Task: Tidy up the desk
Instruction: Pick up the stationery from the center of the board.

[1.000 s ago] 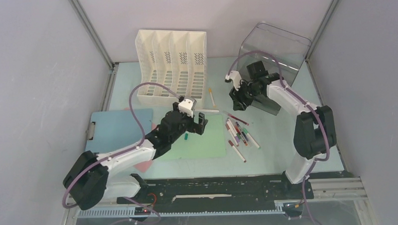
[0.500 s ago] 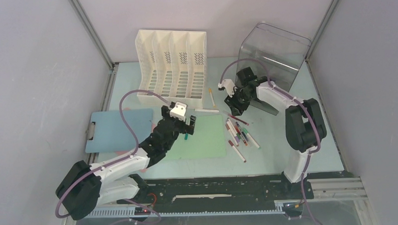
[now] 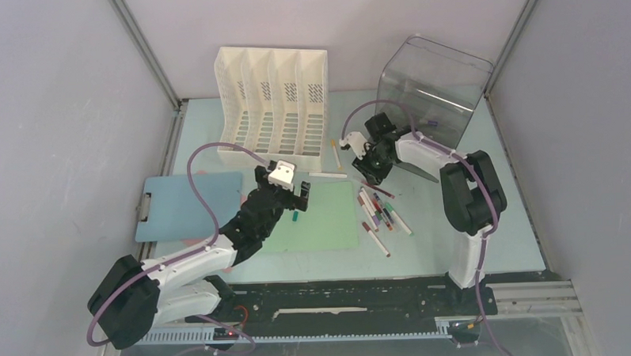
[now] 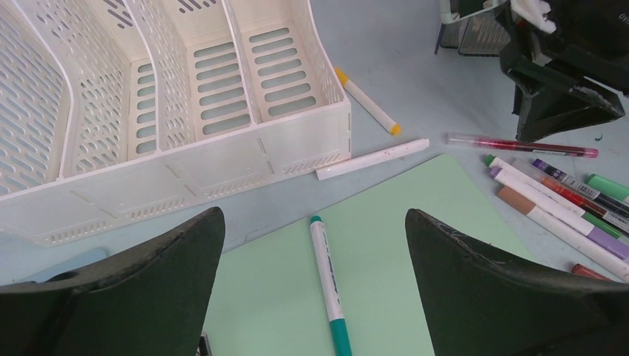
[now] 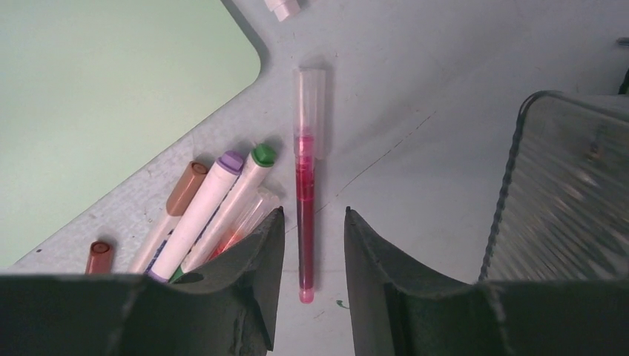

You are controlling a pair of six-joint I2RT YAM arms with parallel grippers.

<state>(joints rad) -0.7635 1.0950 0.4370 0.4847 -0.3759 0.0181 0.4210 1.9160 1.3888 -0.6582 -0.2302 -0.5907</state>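
Note:
The desk (image 3: 425, 239) is a pale mint-green tabletop. My left gripper (image 3: 289, 196) hangs open and empty above a green sheet (image 3: 322, 225); in the left wrist view its jaws stand wide either side of a teal-capped white marker (image 4: 326, 278) lying on that sheet (image 4: 438, 222). My right gripper (image 3: 366, 175) is low over the desk at the far end of a pile of several pens (image 3: 381, 211). In the right wrist view its fingertips (image 5: 276, 222) straddle a red pen (image 5: 305, 200) with a narrow gap and do not touch it.
A white file organizer (image 3: 272, 100) stands at the back, and a clear bin (image 3: 432, 79) at back right, by the right gripper. A blue clipboard (image 3: 188, 204) lies left. A yellow-ended marker (image 4: 367, 111) and a white marker (image 4: 371, 158) lie near the organizer.
My right gripper has moved down beside the clear bin, low over the red pen. My left gripper drew back slightly over the green sheet, then held still.

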